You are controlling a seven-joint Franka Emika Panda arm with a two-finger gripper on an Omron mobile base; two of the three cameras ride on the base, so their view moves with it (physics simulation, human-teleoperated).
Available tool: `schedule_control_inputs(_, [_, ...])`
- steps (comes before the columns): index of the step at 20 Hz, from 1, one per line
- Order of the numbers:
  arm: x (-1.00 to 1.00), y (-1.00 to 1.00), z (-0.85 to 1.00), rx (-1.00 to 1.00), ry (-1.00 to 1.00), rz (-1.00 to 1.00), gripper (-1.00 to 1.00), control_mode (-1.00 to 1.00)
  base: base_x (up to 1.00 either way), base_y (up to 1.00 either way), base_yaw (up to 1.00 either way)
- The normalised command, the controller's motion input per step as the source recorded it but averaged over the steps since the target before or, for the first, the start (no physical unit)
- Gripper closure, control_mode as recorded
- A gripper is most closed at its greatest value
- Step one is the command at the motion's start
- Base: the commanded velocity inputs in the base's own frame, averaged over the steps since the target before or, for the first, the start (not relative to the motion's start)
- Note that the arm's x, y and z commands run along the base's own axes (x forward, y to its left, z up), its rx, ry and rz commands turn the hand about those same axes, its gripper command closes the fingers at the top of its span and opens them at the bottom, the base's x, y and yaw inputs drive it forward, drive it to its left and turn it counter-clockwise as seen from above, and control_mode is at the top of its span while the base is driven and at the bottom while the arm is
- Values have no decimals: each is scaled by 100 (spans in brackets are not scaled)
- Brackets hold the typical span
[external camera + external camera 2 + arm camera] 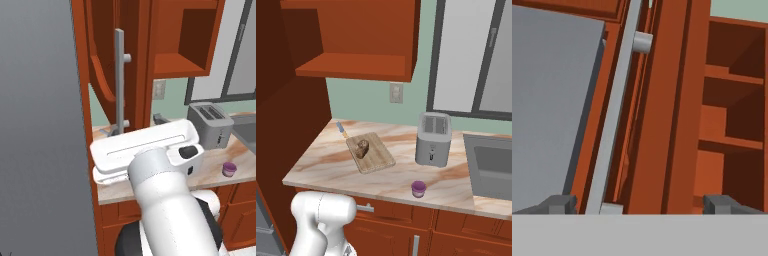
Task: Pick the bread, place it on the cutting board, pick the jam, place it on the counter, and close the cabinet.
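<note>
Both tips of the empty, wide-open gripper straddle the cabinet door's bar handle, so a skewed push could slip off it, while bread sits on the cutting board beyond.

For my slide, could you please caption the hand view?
Open gripper faces the open cabinet door's grey bar handle.
</note>
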Motion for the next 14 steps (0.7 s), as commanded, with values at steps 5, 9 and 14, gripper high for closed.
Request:
schedule_control_inputs(5, [23, -14, 0, 0, -7, -1, -100, -100, 0, 0, 0])
schedule_control_inputs(9, [29, -28, 0, 0, -6, -4, -100, -100, 0, 0, 0])
schedule_control_inputs(14, [28, -39, 0, 0, -5, -6, -100, -100, 0, 0, 0])
